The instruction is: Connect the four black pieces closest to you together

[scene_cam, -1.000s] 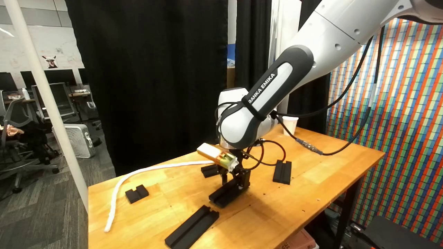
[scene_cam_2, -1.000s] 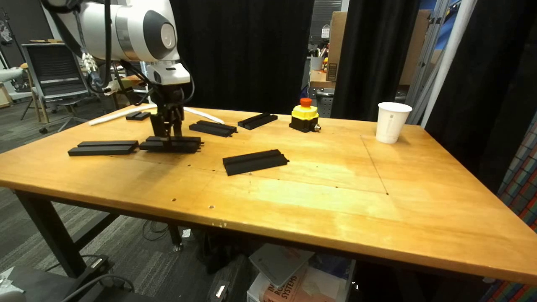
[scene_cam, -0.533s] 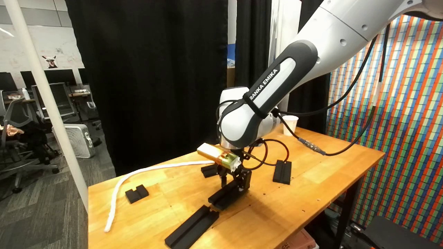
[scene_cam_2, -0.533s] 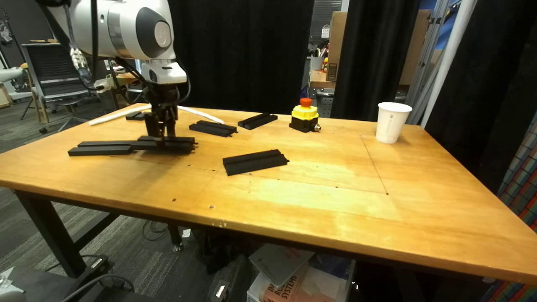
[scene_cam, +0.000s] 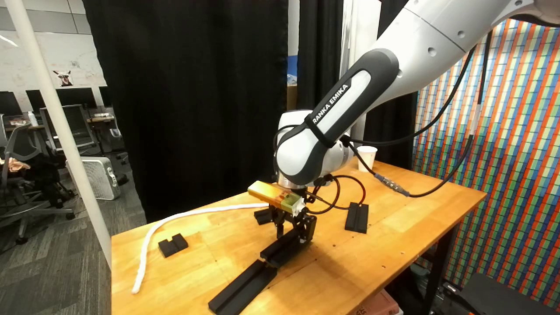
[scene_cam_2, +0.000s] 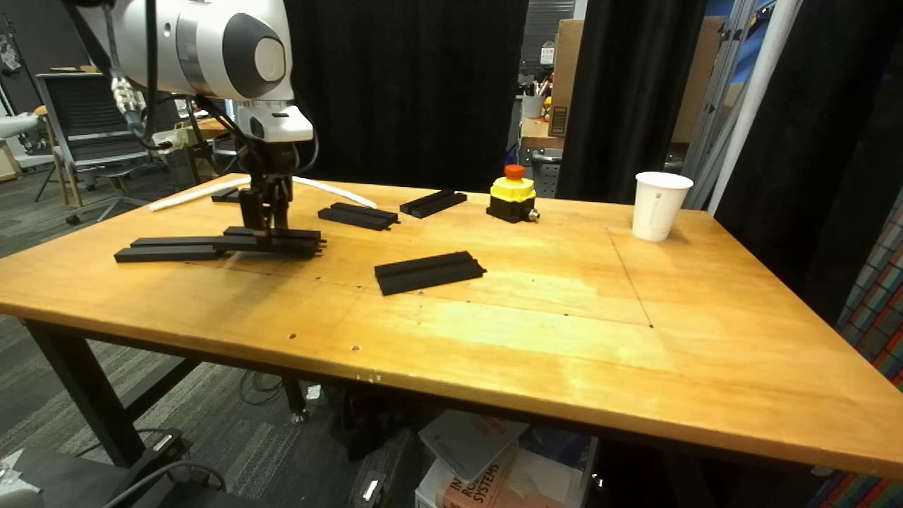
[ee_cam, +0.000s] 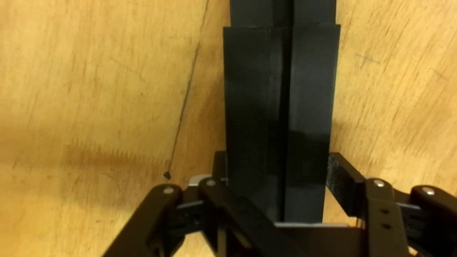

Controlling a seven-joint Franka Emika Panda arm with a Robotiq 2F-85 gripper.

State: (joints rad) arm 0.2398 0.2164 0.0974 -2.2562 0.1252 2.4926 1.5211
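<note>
The black two-finger gripper (ee_cam: 275,172) is clamped on the long sides, the recommended hold, of a grooved matte-black rectangular bar (ee_cam: 254,110), probably light, stiff plastic, at wrist-view centre, its end at or over a matching matte-black bar (ee_cam: 254,13) at the upper edge.

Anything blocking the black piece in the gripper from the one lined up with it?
Nothing visible: the wrist view shows no gap or object between held piece and next piece. Whether they touch, I can't tell.
</note>
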